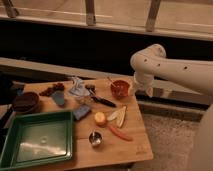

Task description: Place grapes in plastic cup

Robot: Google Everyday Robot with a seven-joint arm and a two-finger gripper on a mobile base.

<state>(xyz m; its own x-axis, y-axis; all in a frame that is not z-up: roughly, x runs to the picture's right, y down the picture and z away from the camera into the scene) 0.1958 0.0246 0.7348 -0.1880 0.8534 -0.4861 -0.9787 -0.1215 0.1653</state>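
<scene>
The grapes (52,89), a small dark reddish-purple bunch, lie on the wooden table (135,145) at its far left. The light-blue plastic cup (59,98) stands just in front and to the right of them, near the dark brown bowl (26,102). My white arm (170,67) comes in from the right and bends down at the table's far right edge. My gripper (137,89) hangs there beside the orange bowl (120,88), far to the right of the grapes and the cup.
A green tray (37,137) fills the front left. A blue square block (81,112), a crumpled cloth (77,87), a black utensil (103,101), a yellow fruit (100,118), banana pieces (119,115), a carrot (120,133) and a steel cup (95,138) lie across the middle.
</scene>
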